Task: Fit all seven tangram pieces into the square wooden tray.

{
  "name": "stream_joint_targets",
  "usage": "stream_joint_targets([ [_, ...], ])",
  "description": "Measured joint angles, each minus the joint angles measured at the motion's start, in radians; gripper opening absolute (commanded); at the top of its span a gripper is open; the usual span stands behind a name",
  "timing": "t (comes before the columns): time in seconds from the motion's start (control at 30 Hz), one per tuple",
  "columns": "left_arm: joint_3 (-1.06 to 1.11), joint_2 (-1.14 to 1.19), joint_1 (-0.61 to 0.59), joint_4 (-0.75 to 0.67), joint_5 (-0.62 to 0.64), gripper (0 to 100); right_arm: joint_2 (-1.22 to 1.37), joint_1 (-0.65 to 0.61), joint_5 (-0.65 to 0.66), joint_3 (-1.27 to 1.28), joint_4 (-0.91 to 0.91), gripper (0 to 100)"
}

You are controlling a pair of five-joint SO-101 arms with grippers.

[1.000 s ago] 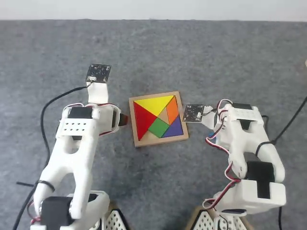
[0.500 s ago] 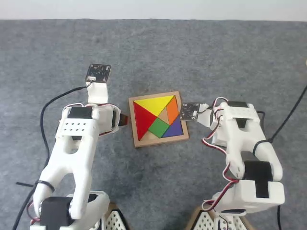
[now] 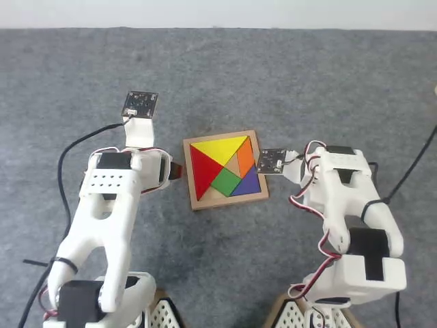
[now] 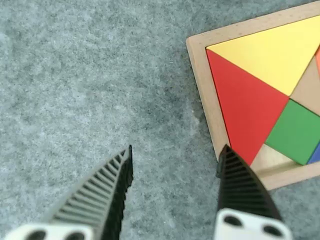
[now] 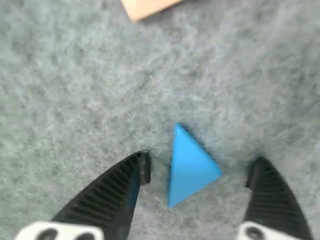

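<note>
The square wooden tray (image 3: 193,202) lies between the two arms and holds yellow (image 3: 220,148), red (image 3: 203,171), green (image 3: 226,182), orange (image 3: 246,160) and purple (image 3: 249,183) pieces. In the left wrist view my left gripper (image 4: 175,162) stands open over the carpet beside the tray's (image 4: 199,85) corner, with nothing between its fingers. A light blue triangle (image 5: 191,166) lies on the carpet between the fingers of my open right gripper (image 5: 200,170), untouched by them. The right arm (image 3: 341,184) sits just right of the tray.
Grey carpet (image 3: 287,82) covers the whole table. Cables (image 3: 68,154) run beside the left arm and to the right of the right arm. A bare wooden gap (image 3: 234,166) shows in the tray's middle and another along its lower edge.
The right arm shifted left toward the tray, then eased slightly back. The left arm and the tray's pieces have not moved.
</note>
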Motion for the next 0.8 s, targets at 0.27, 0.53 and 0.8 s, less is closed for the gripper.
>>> stream_joint_targets([
  [0.27, 0.0, 0.0, 0.0, 0.0, 0.0, 27, -0.008, 0.006, 0.0, -0.009, 0.0, 18.2],
  [0.53, 0.0, 0.0, 0.0, 0.0, 0.0, 27, -0.009, 0.005, -0.014, -0.028, 0.025, 18.2],
  [0.8, 0.0, 0.0, -0.008, 0.0, 0.0, 27, -0.08, -0.061, -0.032, -0.155, 0.232, 18.2],
])
